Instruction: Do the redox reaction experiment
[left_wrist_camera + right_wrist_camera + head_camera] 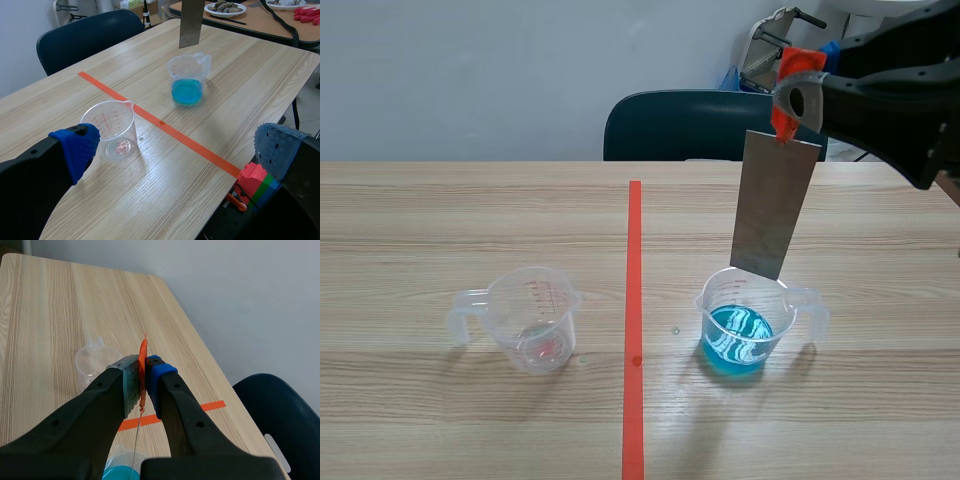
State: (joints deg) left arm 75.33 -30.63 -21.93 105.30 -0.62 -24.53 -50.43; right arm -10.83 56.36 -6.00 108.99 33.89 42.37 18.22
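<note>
The left end effector is seen only in its own wrist view, released, its blue pads spread wide with nothing between them; it is held above the near left part of the tabletop. Ahead of it, left of the orange-red tape line, a clear cup is stood upright with its handle turned left; red graduations are printed on its wall and a faint pinkish trace lies at its bottom, too small to be made out. Right of the line a second cup is stood upright, handle turned right, with blue liquid filling its lower part. Above it a metal strip is hung: a flat, dull grey, thin rectangle; its long axis is kept near vertical, the upper end leaned slightly right, the lower end pointed down at the cup's far rim. In the scene view that lower edge is overlapped with the rim; from the left wrist view it is shown just clear above the cup, out of the liquid. The strip's upper end is wrapped in red tape and grasped by the right end effector, clenched upon it; the very top of the tape is seen above the pads. In the right wrist view the strip is seen edge-on as a thin line, and the blue cup is largely covered by the fingers. A dark blue chair is stood beyond the far edge.
</note>
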